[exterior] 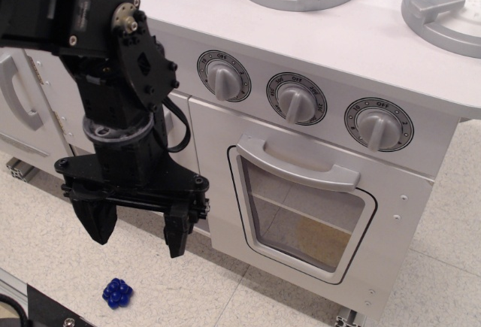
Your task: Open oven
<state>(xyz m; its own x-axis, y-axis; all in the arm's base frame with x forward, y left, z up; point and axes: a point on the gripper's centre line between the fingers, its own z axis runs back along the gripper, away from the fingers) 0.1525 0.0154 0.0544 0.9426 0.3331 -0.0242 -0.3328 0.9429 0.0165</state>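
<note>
Observation.image shows the pincer (140, 231) spread and empty, hanging left of the shut oven (308, 207), so it should swing right, hook the handle (297, 165) from above, and pull outward and down along the door's arc.

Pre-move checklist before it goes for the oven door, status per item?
1. Oven door shut, flush in its frame: ok.
2. Bar handle free, nothing on it: ok.
3. Pincer open and holding nothing: ok.
4. Pincer lined up with the handle: not ok, it hangs left of the door and lower.
5. Floor in front of the door clear for the swing: ok; blue toy lies off to the left.
6. Dials off: cannot tell.
</note>
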